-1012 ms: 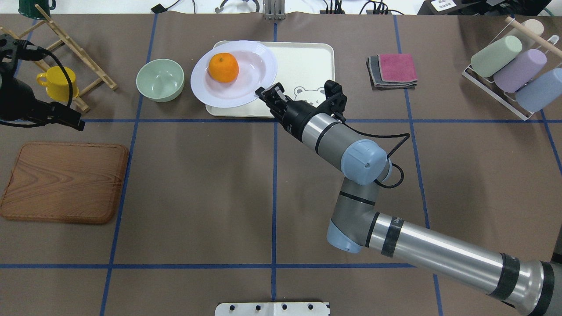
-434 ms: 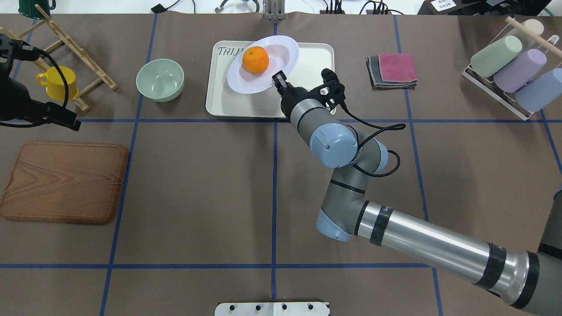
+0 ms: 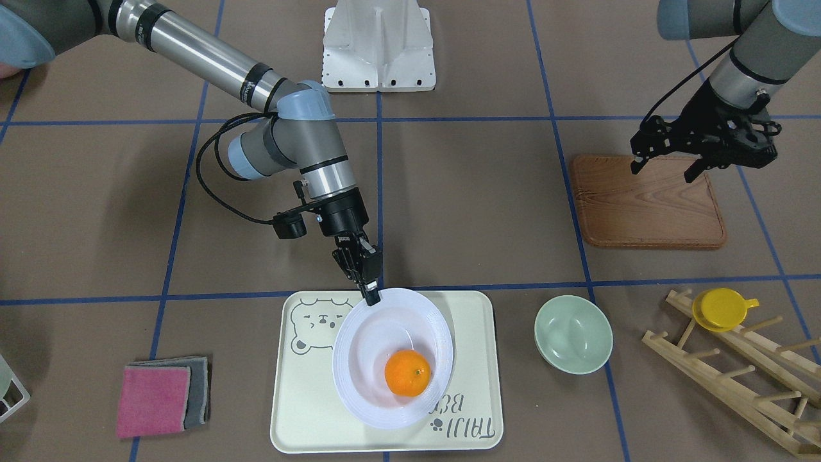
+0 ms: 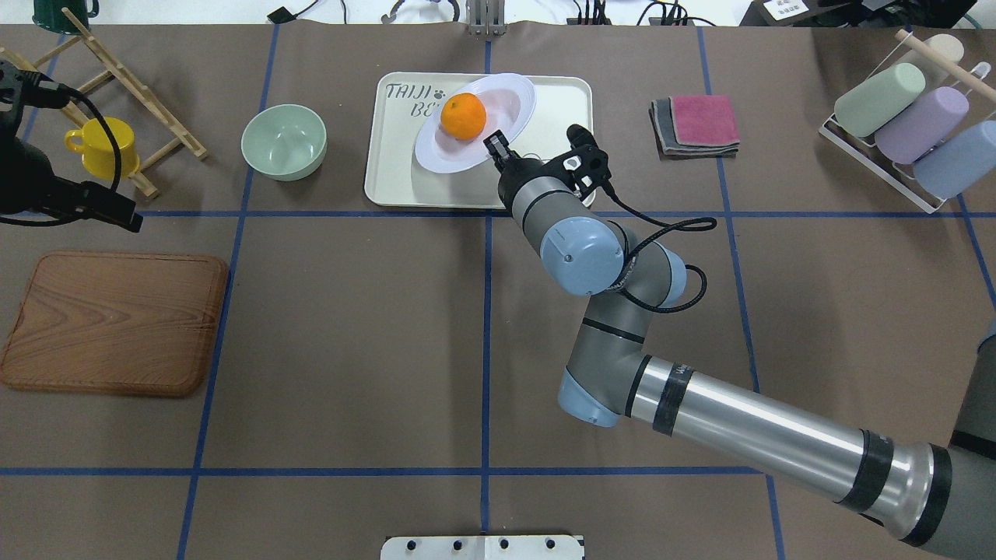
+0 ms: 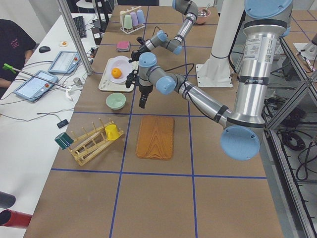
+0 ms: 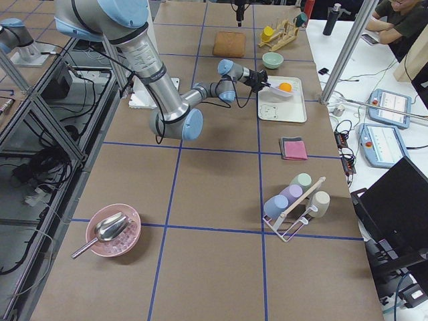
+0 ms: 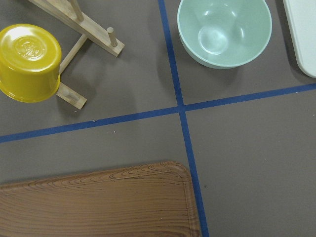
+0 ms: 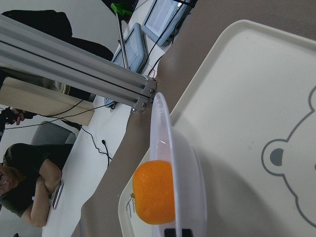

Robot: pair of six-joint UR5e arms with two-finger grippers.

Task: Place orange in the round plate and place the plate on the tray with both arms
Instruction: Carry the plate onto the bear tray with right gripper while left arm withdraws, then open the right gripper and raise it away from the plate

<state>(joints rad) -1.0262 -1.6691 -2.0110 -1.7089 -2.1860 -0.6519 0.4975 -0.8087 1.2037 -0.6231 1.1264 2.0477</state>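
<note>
The orange [image 4: 464,116] [image 3: 407,372] lies in the white round plate [image 4: 513,97] [image 3: 369,346]. My right gripper [image 4: 496,148] [image 3: 371,296] is shut on the plate's near rim. The plate is tilted over the middle of the cream tray [image 4: 389,175] [image 3: 301,398]; in the right wrist view the plate [image 8: 165,143] shows edge-on with the orange [image 8: 153,192] against it and the tray [image 8: 256,98] behind. I cannot tell whether the plate touches the tray. My left gripper [image 3: 664,170] hovers open and holds nothing, above the wooden board's edge.
A pale green bowl [image 4: 284,141] [image 7: 224,29] stands left of the tray. The wooden board [image 4: 113,323] lies at the near left. A yellow cup [image 4: 101,146] hangs on a wooden rack. Folded cloths [image 4: 696,124] and a rack of cups [image 4: 910,117] are at the right.
My right gripper has carried the plate with the orange rightward, from overhanging the tray's left edge to over its middle, and tilted it more. The left arm has barely moved.
</note>
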